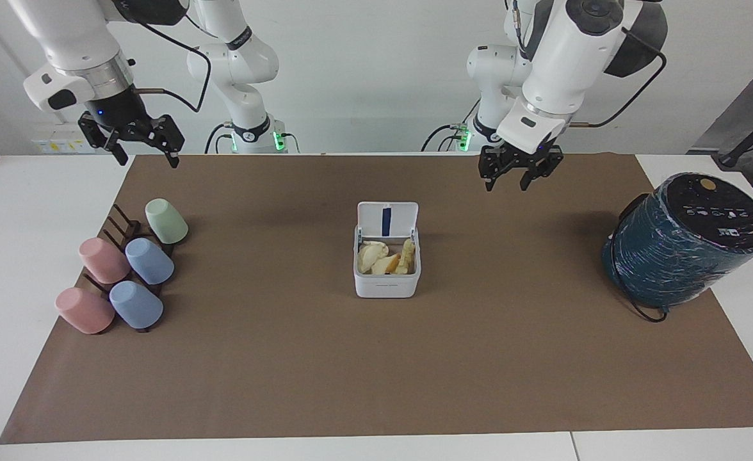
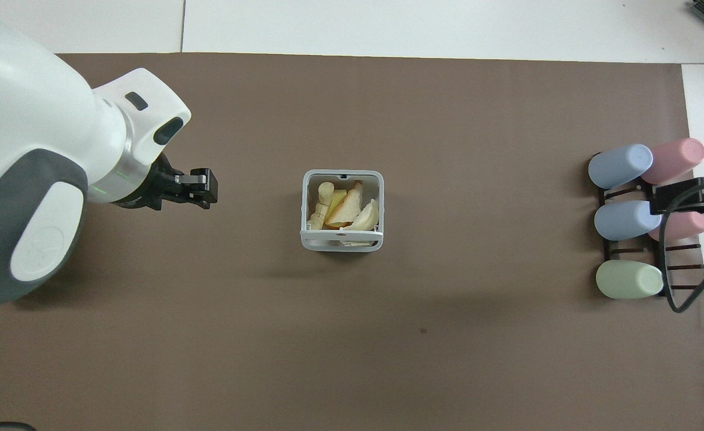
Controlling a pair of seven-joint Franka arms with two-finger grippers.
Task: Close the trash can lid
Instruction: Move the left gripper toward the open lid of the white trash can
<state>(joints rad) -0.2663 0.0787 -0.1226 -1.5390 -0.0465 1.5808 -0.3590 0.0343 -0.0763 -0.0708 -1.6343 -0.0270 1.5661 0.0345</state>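
The trash can (image 1: 386, 286) is a small white square box in the middle of the brown mat, with pale food scraps (image 1: 386, 257) inside; it also shows in the overhead view (image 2: 341, 175). Its lid (image 1: 403, 219) stands open and upright on the side nearer the robots, blue strip showing; in the overhead view the lid (image 2: 341, 236) shows edge-on. My left gripper (image 1: 519, 181) is open and empty, in the air over the mat toward the left arm's end from the can, also in the overhead view (image 2: 203, 187). My right gripper (image 1: 146, 155) is open, waiting over the mat's corner.
A large dark teal wrapped cylinder (image 1: 684, 253) with a black top leans at the left arm's end of the mat. A dark rack with several pastel cups (image 1: 127, 269) lies at the right arm's end, also in the overhead view (image 2: 627, 218).
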